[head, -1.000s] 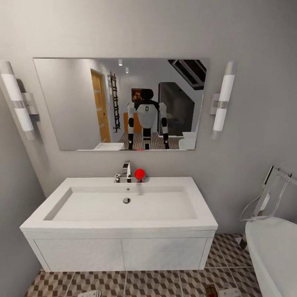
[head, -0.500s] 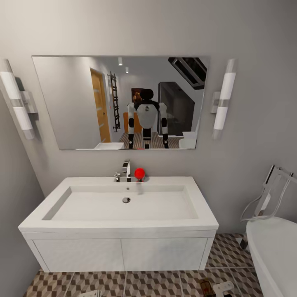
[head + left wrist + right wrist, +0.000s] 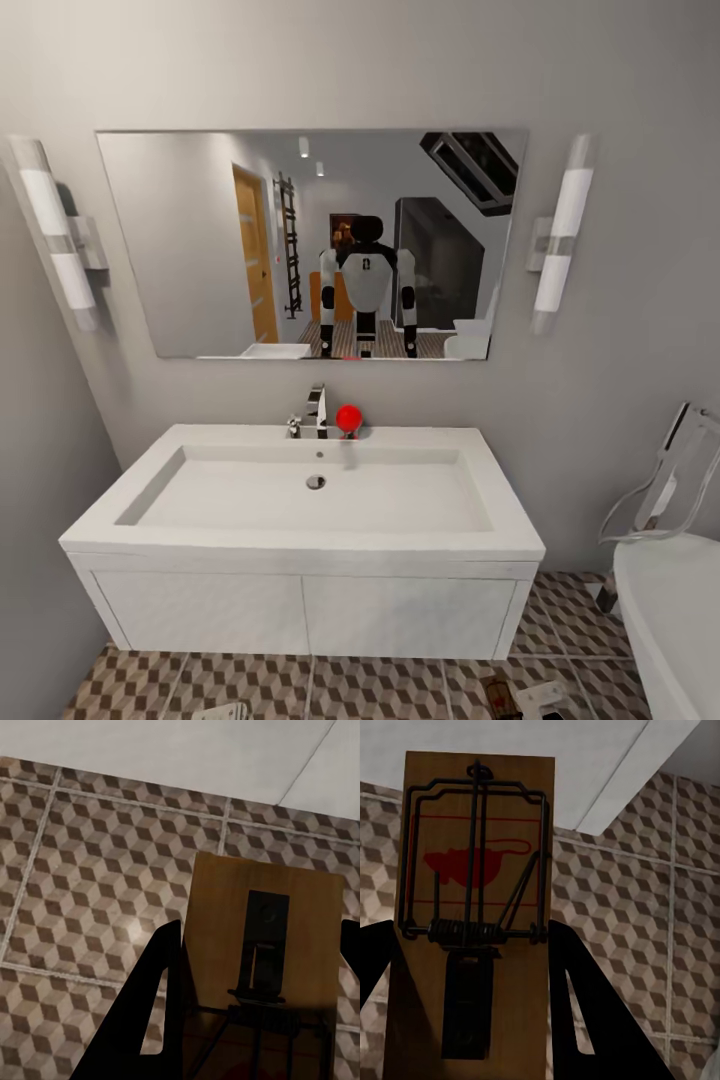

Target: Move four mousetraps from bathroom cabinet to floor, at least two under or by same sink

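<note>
The white bathroom sink [image 3: 300,545] hangs on the wall straight ahead, with a chrome faucet [image 3: 315,410] at its back. Bathroom floor [image 3: 400,690] with cube-pattern tiles runs beneath it. My left gripper [image 3: 255,1020] is shut on a mousetrap [image 3: 225,907], a brown board with dark metal parts, held over the tiles. My right gripper [image 3: 472,1020] is shut on a second mousetrap [image 3: 472,817] printed with a red mouse. In the head view the right gripper [image 3: 540,695] and its mousetrap [image 3: 497,697] show low right of the sink, and the left gripper [image 3: 222,712] at the bottom edge. The cabinet is in view.
A wide mirror [image 3: 200,250] above the sink reflects the robot and a doorway. Wall lamps [image 3: 62,240] flank it. A small red object [image 3: 348,418] stands by the faucet. The white bathtub [image 3: 670,610] is at the right, and a grey wall closes the left side.
The camera has moved, so the sink and mirror sit slightly further right in the picture. My right gripper with its mousetrap has come up a little into the bottom edge.
</note>
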